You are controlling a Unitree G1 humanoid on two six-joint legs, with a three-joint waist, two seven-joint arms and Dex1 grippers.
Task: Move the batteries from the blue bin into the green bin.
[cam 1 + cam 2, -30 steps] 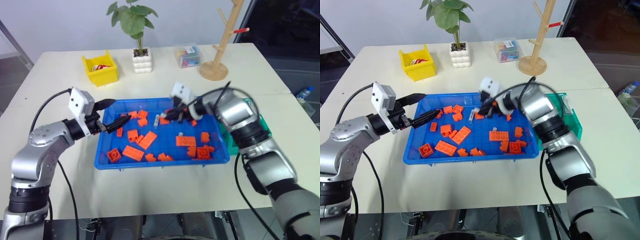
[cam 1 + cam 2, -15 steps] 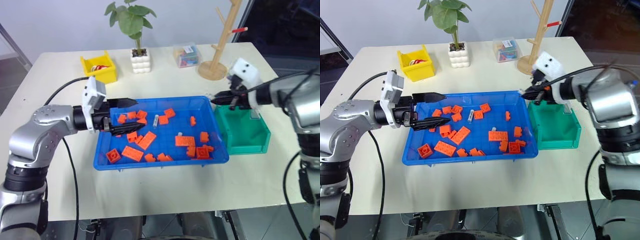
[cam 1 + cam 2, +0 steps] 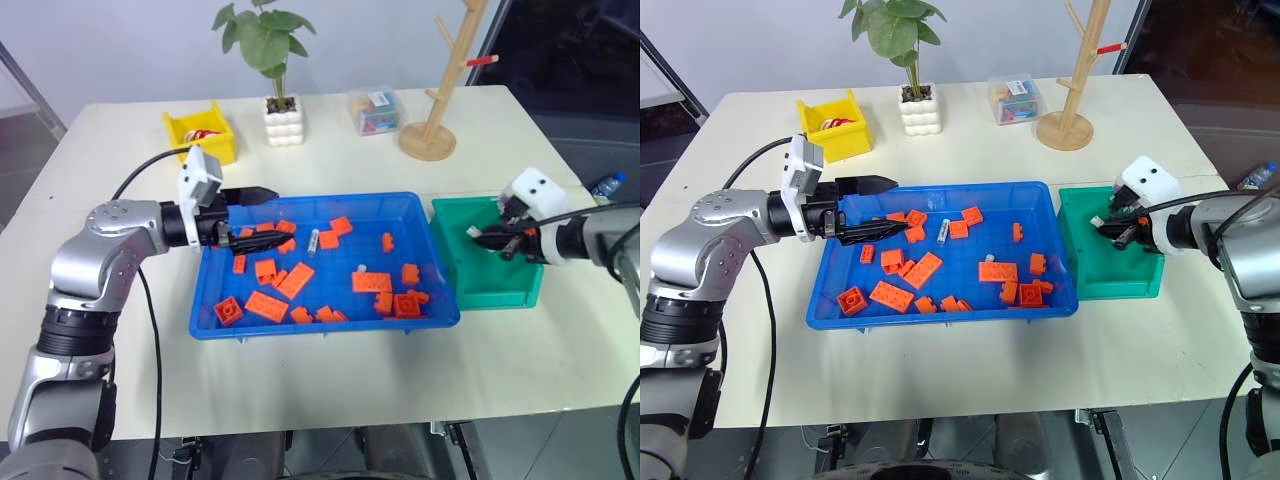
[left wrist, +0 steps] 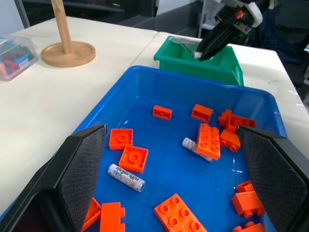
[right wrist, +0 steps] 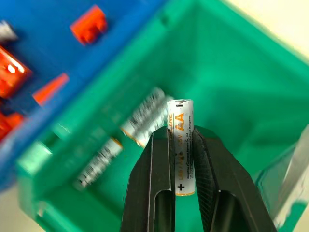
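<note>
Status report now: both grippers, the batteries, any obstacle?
Right gripper shut on battery above green bin. Left gripper open over blue bin. Orange bricks crowd remaining batteries.

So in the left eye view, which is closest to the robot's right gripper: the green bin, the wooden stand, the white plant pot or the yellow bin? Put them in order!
From the right gripper:
1. Green bin, right under it.
2. Wooden stand, behind it, toward the table's far edge.
3. White plant pot, farther along the far edge, near the middle.
4. Yellow bin, farthest, on the robot's left.
</note>
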